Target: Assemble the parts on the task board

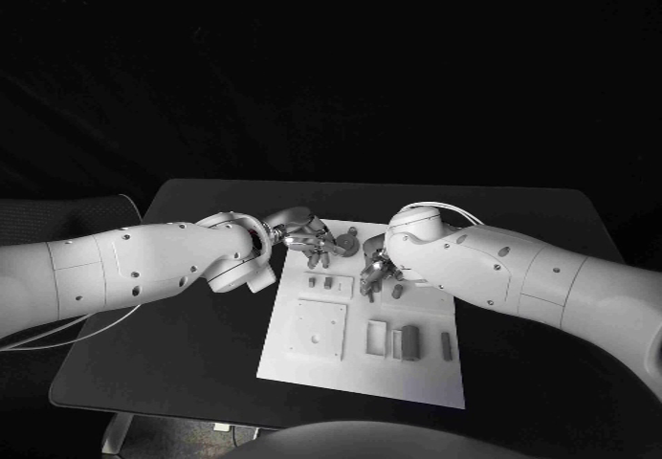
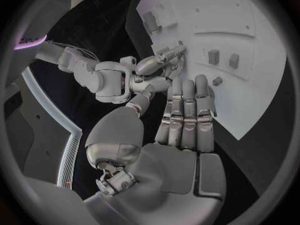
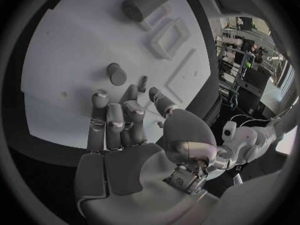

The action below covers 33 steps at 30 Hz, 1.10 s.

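The white task board (image 1: 362, 368) lies in the middle of the black table. My left hand (image 1: 311, 243) hovers over the board's far left corner, its fingers (image 2: 187, 112) straight, side by side and holding nothing. My right hand (image 1: 378, 273) reaches down onto the far part of the board. Its thumb and a fingertip are open beside a small grey peg (image 3: 142, 82), seen from the left wrist as a bit at the fingertips (image 2: 180, 47). A round grey stub (image 3: 116, 73) stands on the board just beside that hand. Two small grey pieces (image 1: 320, 282) sit under my left hand.
Nearer me the board carries a square plate (image 1: 320, 330), an open slot (image 1: 377, 337), a grey block (image 1: 408, 341) and a thin bar (image 1: 446, 346). A large cylinder (image 3: 145, 1) lies to the right of a rectangular frame (image 3: 169, 35). Bare black table (image 1: 165, 363) surrounds the board.
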### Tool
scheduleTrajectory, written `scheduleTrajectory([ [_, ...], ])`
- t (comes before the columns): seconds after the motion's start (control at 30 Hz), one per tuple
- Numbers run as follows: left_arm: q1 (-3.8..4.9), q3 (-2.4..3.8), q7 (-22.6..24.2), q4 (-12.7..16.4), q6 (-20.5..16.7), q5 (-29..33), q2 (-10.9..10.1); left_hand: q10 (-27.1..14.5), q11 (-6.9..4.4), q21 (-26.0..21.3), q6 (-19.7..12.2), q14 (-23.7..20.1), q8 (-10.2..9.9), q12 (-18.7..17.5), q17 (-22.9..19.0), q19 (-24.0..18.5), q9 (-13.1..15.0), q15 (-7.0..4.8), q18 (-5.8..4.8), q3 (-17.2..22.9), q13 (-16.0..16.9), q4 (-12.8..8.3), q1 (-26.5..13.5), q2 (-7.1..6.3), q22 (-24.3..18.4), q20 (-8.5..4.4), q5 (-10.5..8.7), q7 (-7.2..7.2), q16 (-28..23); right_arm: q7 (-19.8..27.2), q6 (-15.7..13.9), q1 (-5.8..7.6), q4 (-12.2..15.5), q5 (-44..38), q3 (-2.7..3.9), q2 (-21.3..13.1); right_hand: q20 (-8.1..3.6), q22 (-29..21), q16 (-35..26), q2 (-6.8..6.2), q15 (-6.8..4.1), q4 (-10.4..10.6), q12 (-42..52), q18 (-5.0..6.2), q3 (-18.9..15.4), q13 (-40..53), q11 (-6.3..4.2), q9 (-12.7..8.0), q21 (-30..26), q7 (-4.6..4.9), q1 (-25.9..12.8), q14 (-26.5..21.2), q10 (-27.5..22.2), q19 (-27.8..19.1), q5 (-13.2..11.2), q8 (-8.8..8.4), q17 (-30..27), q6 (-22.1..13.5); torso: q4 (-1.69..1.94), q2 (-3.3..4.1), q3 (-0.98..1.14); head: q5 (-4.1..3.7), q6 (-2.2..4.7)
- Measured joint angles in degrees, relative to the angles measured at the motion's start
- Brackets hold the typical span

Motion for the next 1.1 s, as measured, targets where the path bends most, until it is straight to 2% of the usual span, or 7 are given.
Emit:
scheduleTrajectory([
  [0.4,0.01,0.0,-0.08,0.01,0.06,0.01,0.05,0.0,0.0,0.0,0.0,0.0,0.0,0.0,0.0,0.0,0.0,0.0,0.28,0.0,0.0,0.0,0.0,0.0,-0.01,0.0,0.0,0.0,0.0,0.54,-0.61,-0.11,-0.03,-1.22,-0.42,0.28,0.1,0.0,0.0,-0.51,-0.14,-1.62,0.0,0.0,0.53,-0.01,-0.11,0.13,0.23,-0.18,3.59,0.33,0.33,0.1,0.0,0.0,-0.26,0.4,0.02,0.0,0.03,0.01,-0.13],
  [0.6,0.01,0.0,-0.1,0.01,0.1,0.01,0.16,0.0,0.0,0.0,0.0,0.0,0.0,0.0,0.0,0.0,0.01,0.0,0.27,0.0,0.0,0.0,0.0,0.0,0.04,0.0,0.0,0.0,0.0,0.68,-1.08,-0.27,-0.02,-2.09,-0.61,0.39,0.11,0.0,0.0,-0.67,-0.13,-1.77,0.0,0.0,0.38,-0.01,-0.17,5.44,0.23,-0.05,4.6,0.33,0.4,0.1,0.0,0.0,-0.34,0.28,0.02,0.0,0.02,0.01,-0.23],
  [0.7,0.01,0.0,-0.12,0.01,0.13,0.01,0.16,0.0,0.0,0.0,0.0,0.0,0.0,0.0,0.0,0.0,0.01,0.0,0.26,0.0,0.0,0.0,0.0,0.0,0.04,0.0,0.0,0.0,0.0,0.79,-1.36,-0.3,-0.02,-2.46,-0.7,0.41,0.11,0.0,0.0,-0.77,-0.13,-1.77,0.0,0.0,0.37,-0.01,-0.17,5.68,0.23,-0.04,5.06,0.33,0.41,0.11,0.23,0.0,-0.44,0.28,0.02,0.0,0.02,-0.03,-0.23],
  [0.77,0.01,0.0,-0.13,0.01,0.15,0.01,0.16,0.0,0.0,0.0,0.0,0.0,0.0,0.0,0.0,0.0,0.01,0.0,0.25,0.0,0.0,0.0,0.0,0.0,0.04,0.0,0.0,0.0,0.0,0.85,-1.57,-0.37,-0.02,-2.66,-0.76,0.42,0.12,0.0,0.0,-0.79,-0.13,-1.77,0.0,0.0,0.37,-0.02,-0.17,9.62,0.23,-0.04,5.08,0.32,0.41,0.11,0.23,-0.01,-0.44,0.28,0.02,0.0,0.02,-0.03,-0.24],
  [0.93,0.02,0.0,-0.16,0.0,0.2,0.01,0.17,0.0,0.0,0.0,0.0,0.0,0.0,0.0,-0.01,0.0,0.01,0.0,0.21,0.0,0.0,0.0,0.0,0.0,0.04,0.0,0.0,0.0,0.22,1.0,-2.16,-0.49,-0.02,-3.12,-0.86,0.43,0.1,0.0,0.0,-0.45,-0.12,-1.77,0.0,0.0,0.37,-0.02,-0.18,9.79,0.23,-0.02,5.93,0.32,0.42,0.09,0.74,-0.03,-0.43,0.3,0.01,0.0,0.02,-0.03,-0.24],
  [1.0,0.02,0.0,-0.16,0.0,0.21,0.01,0.16,0.0,0.0,0.0,0.0,0.0,0.0,0.0,-0.01,0.0,0.01,0.0,0.18,0.0,0.0,0.0,0.0,0.0,0.04,0.0,0.0,0.0,0.22,1.05,-2.38,-0.53,-0.02,-3.24,-0.89,0.42,0.0,0.0,0.0,-0.19,-0.11,-1.77,0.0,0.0,0.37,-0.02,-0.18,11.78,0.23,-0.01,6.68,0.31,0.43,-0.02,2.26,-0.03,-0.43,0.31,0.0,0.0,0.03,-0.03,-0.24],
  [1.1,0.02,0.0,-0.18,-0.01,0.24,0.01,0.16,0.0,0.0,0.0,0.0,0.0,0.0,0.0,-0.01,0.0,0.01,0.0,0.01,0.0,0.0,0.0,0.0,0.0,0.04,0.0,0.0,0.0,0.22,1.14,-2.69,-0.55,0.07,-3.42,-0.91,0.38,0.0,0.0,0.0,-1.25,-0.11,-1.22,0.0,0.0,3.2,-0.02,-0.11,11.78,0.23,-0.01,9.02,0.31,0.51,-0.03,1.44,-0.03,-0.65,0.31,-0.02,0.0,0.03,-0.01,-0.24],
])
